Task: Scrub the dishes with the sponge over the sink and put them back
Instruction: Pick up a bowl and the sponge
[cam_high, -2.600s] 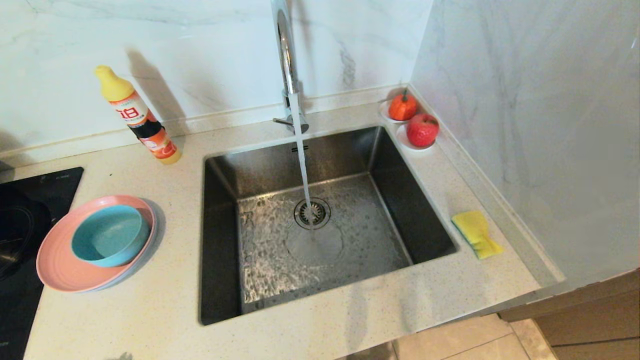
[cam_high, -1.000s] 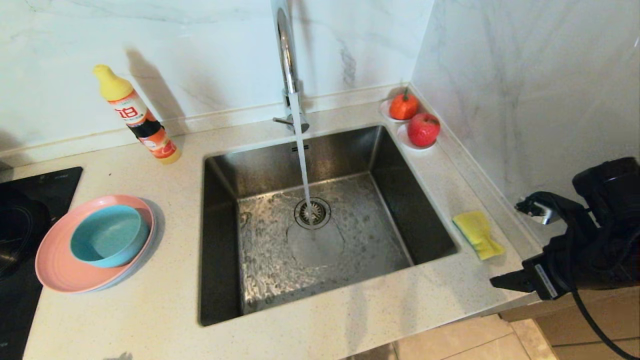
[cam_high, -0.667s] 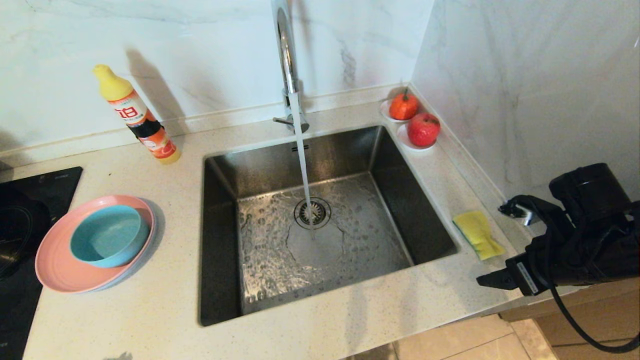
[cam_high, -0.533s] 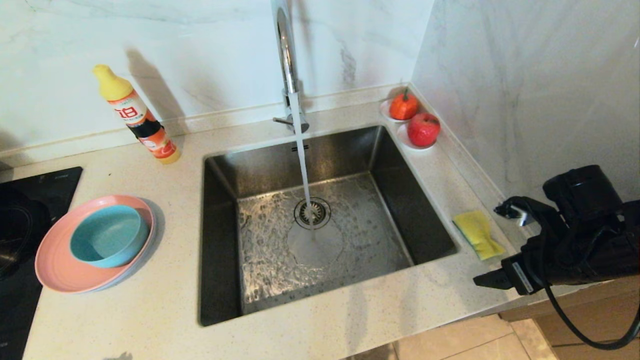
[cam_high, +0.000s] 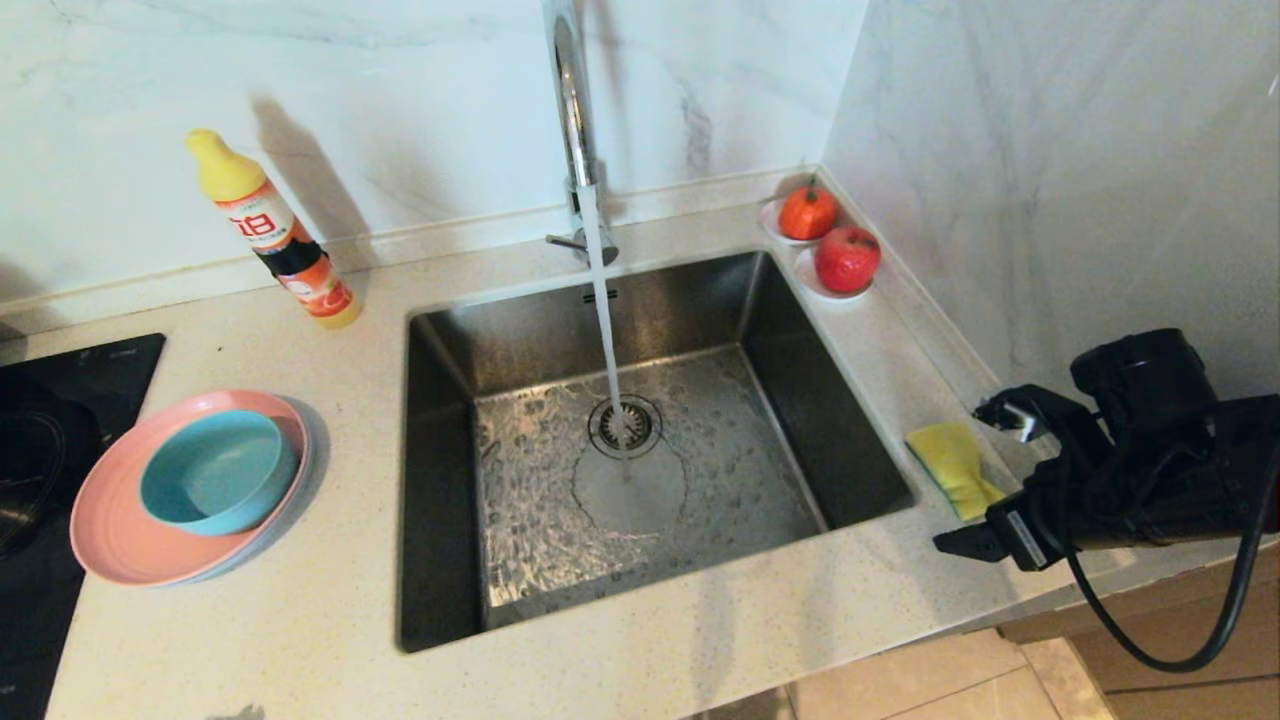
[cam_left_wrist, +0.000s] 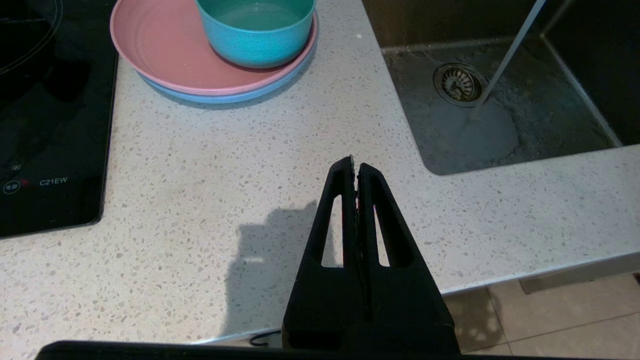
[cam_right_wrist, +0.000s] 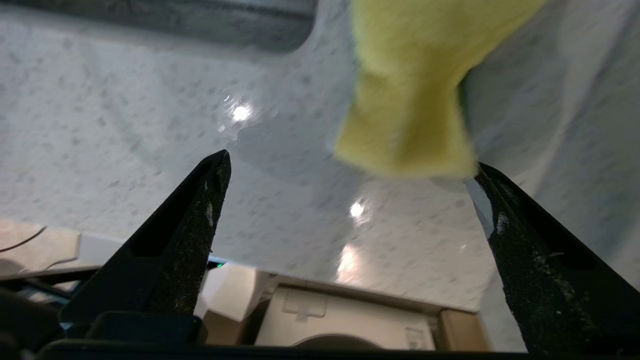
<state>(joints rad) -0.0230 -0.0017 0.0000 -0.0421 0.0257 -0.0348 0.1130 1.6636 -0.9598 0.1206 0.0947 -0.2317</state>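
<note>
**Operator:** I'm running the right gripper (cam_right_wrist: 350, 165) with its jaws spread wide and nothing between them. The left gripper (cam_left_wrist: 355, 167) is sitting pinched together on nothing, parked over the counter (cam_left_wrist: 210, 165) on the near side of the sink (cam_high: 450, 480).

**Observer:** Where is the sponge (cam_high: 953, 467) lying?

**Operator:** It's lying flat on the counter just to the right of the sink, close to its rim. In the right wrist view it (cam_right_wrist: 415, 95) is sitting ahead of my fingertips, nearer one finger than the other, and I'm not touching it yet.

**Observer:** And the dishes?

**Operator:** They're stacked on the counter left of the sink, well apart from it. The teal bowl (cam_high: 220, 472) is resting in the pink plate (cam_high: 115, 540), and a pale plate (cam_left_wrist: 225, 96) is peeking out underneath. The tap (cam_high: 572, 110) behind the sink is pouring water onto the drain (cam_high: 624, 427).

**Observer:** So how far along are we?

**Operator:** I'm judging this as the very start. Nothing is looking scrubbed, and no dish is over the sink. I'm reckoning the sponge needs gripping first, then each dish needs lifting, scrubbing and putting back.
</note>
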